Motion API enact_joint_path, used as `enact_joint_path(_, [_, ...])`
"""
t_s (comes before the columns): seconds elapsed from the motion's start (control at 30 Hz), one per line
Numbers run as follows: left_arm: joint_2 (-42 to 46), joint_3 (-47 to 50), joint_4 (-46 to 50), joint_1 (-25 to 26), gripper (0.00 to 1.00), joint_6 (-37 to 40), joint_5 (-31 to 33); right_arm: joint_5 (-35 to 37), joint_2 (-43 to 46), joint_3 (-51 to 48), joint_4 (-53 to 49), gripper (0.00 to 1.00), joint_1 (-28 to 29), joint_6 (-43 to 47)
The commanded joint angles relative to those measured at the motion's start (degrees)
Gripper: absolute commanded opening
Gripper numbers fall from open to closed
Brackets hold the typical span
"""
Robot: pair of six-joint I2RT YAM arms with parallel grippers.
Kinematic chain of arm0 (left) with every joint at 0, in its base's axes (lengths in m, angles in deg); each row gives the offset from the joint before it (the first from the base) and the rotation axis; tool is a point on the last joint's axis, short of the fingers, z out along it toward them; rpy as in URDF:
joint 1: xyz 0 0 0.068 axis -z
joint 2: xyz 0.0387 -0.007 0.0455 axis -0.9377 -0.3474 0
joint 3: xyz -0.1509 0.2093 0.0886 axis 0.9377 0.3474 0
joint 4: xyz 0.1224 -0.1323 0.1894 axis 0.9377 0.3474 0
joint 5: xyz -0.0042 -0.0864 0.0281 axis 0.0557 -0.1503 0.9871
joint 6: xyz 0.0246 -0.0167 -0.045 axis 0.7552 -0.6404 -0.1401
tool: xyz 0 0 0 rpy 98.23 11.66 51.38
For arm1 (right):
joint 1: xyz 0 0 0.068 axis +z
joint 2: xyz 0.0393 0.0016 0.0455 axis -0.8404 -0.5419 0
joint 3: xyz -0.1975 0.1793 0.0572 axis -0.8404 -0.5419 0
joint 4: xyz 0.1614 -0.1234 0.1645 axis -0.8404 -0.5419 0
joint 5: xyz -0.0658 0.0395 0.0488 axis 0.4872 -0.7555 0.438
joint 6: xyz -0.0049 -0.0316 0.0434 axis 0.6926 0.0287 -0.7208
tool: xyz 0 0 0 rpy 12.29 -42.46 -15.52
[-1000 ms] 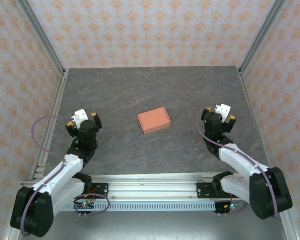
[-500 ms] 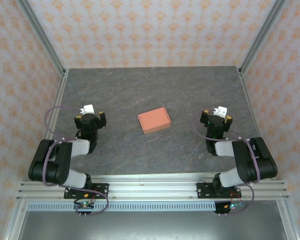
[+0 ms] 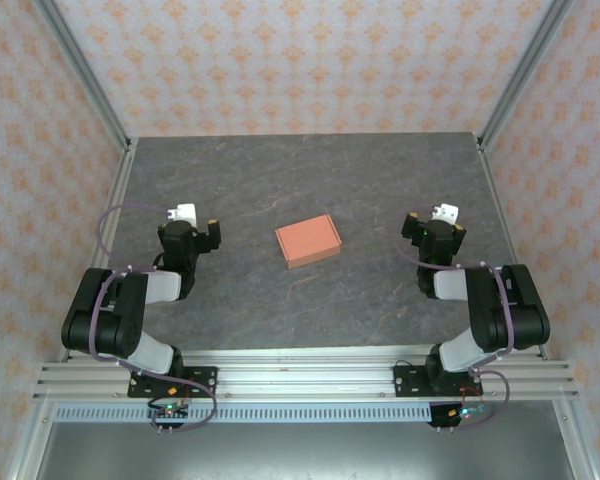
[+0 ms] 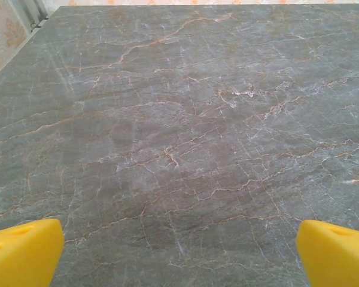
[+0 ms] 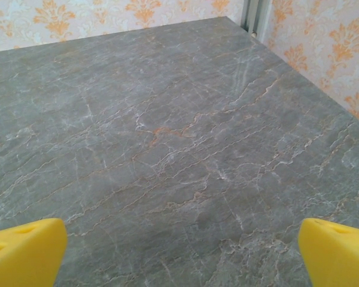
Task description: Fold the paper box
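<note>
The paper box [image 3: 308,241] is a small salmon-orange shallow rectangle lying closed on the dark stone table, midway between the arms. My left gripper [image 3: 190,228] sits well to its left, folded back near its base, open and empty. Its yellow fingertips [image 4: 24,251] stand wide apart over bare stone in the left wrist view. My right gripper [image 3: 436,228] sits well to the right of the box, also open with nothing between its yellow fingertips [image 5: 25,250]. Neither gripper touches the box.
The grey marbled table [image 3: 300,180] is walled by patterned panels [image 3: 300,60] with aluminium posts [image 3: 515,70] at the back corners. A metal rail [image 3: 300,375] runs along the near edge by the arm bases.
Both arms have folded back toward their bases, elbows tucking in, and the grippers have shifted slightly away from me. The box has not moved.
</note>
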Motion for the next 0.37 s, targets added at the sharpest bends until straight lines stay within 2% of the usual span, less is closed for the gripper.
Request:
enact_joint_path(0.0, [0.4, -0.8, -1.0, -0.4, 1.00, 0.9, -0.2, -1.0, -0.1, 0.6, -1.1, 0.99, -0.1, -1.0])
enact_joint_path(0.33, [0.3, -0.9, -1.0, -0.4, 1.00, 0.9, -0.2, -1.1, -0.1, 0.5, -1.1, 0.99, -0.1, -0.9])
